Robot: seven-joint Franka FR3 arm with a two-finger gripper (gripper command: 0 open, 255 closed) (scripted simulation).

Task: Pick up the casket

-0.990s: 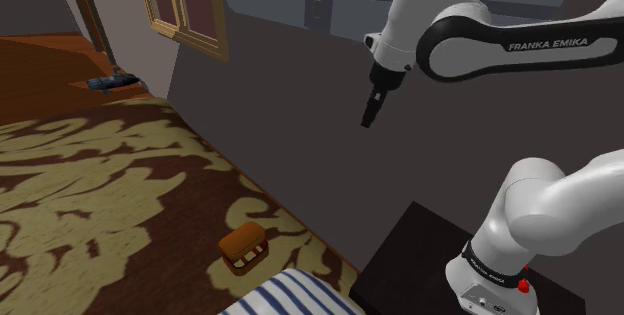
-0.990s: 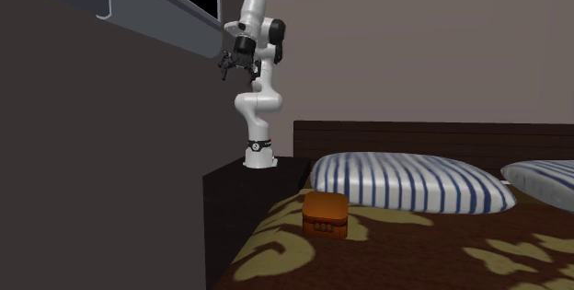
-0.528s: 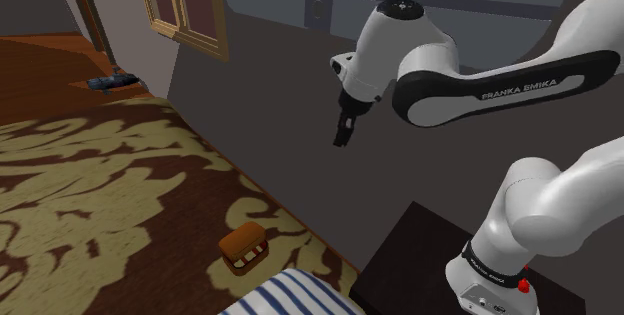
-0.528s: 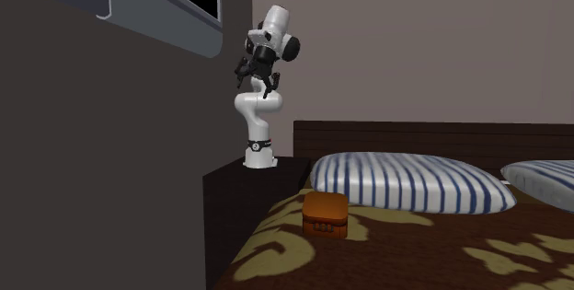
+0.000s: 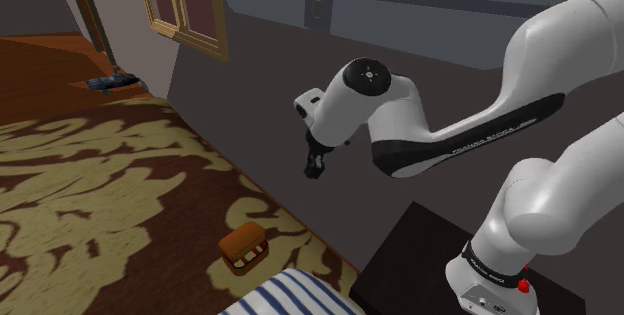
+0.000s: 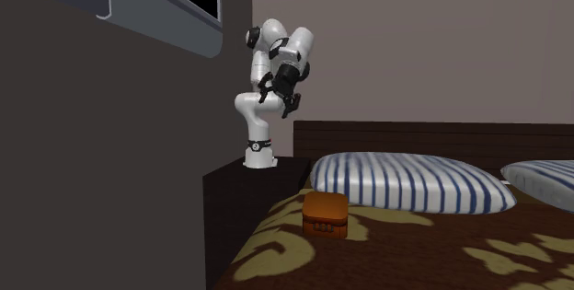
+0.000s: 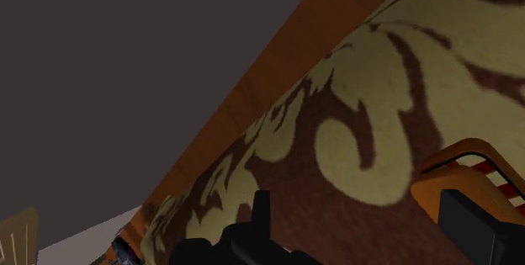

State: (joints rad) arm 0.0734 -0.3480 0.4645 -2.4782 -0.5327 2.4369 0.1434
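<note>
The casket (image 5: 243, 247) is a small orange-brown box with a rounded lid, sitting on the patterned bedspread beside a striped pillow (image 5: 295, 297). In the second exterior view the casket (image 6: 326, 215) lies near the bed's corner, in front of the pillow (image 6: 405, 182). My gripper (image 5: 313, 168) hangs in the air well above and behind the casket, pointing down. It also shows high over the stand (image 6: 287, 109). In the wrist view the gripper (image 7: 370, 221) is open, with part of the casket (image 7: 471, 166) behind the right finger (image 7: 479, 225), far below.
The brown and tan bedspread (image 5: 90, 193) spreads across the shoulder view's left. A dark wall (image 5: 270, 93) runs alongside the bed. My stand (image 5: 420, 263) is a dark box by the headboard (image 6: 432, 136). A second striped pillow (image 6: 543, 179) lies further along.
The arm has swung down and toward the bed. The gripper dropped lower and moved to the shoulder view's left, closer to the casket. The casket has not moved.
</note>
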